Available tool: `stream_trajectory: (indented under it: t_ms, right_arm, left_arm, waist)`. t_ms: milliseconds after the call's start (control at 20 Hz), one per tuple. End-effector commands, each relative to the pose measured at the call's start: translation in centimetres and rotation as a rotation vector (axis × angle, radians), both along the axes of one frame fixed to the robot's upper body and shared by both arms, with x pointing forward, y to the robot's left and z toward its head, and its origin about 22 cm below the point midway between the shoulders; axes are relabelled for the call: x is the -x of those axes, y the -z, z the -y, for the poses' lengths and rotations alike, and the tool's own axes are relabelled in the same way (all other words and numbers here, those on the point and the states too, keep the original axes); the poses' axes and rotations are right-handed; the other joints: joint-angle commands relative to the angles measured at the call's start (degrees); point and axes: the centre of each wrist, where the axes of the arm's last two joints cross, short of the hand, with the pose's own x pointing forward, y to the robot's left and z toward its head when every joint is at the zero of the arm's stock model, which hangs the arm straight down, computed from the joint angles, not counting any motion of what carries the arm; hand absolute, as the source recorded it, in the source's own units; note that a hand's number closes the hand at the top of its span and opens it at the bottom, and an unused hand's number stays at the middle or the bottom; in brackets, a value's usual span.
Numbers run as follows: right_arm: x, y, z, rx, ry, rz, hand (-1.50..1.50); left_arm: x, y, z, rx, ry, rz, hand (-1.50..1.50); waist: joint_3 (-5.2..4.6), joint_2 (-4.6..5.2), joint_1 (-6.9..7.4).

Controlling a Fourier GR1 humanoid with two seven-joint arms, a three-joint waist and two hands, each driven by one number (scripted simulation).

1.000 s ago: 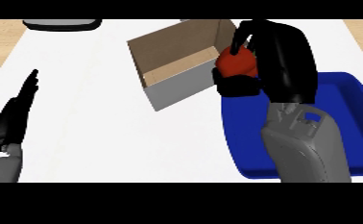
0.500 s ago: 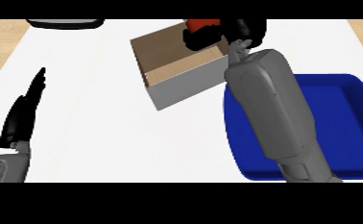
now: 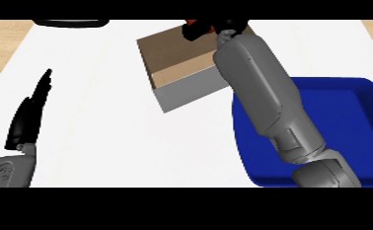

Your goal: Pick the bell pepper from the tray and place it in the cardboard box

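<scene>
My right hand shows at the top of the head view, its black fingers curled round the bell pepper, of which only a small red patch is visible between them. The pepper is held above the far edge of the cardboard box, well apart from the tray. From the hand, my grey right forearm runs down across the box's right wall and over the blue tray's left side. The box stands open on the white counter, brown inside, with a grey front wall. My left hand rests at the left edge, fingers straight, holding nothing. I can read no writing anywhere.
</scene>
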Motion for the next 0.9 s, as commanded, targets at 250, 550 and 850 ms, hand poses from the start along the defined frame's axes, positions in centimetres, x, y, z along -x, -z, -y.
stream_trajectory:
  t_ms: [250, 550, 850]
  right_arm:
    - [-1.9, 2.8, 0.4, -0.155, 0.093, -0.143, -1.5]
    - [-2.0, 4.0, 0.6, -0.182, 0.043, -0.003, -1.5]
    - [-2.7, 2.1, 2.4, -0.326, 0.083, 0.195, -1.5]
  left_arm:
    - [-0.1, -0.6, 1.3, -0.008, 0.046, 0.007, 0.0]
    - [-0.5, -0.2, 0.8, -0.004, 0.034, 0.021, 0.0]
    - [-0.2, -0.6, 0.1, -0.007, 0.011, 0.018, 0.0]
  waist:
    - [0.05, 0.4, 2.19]
    - [0.02, 0.62, 1.94]
    - [0.08, 0.38, 0.83]
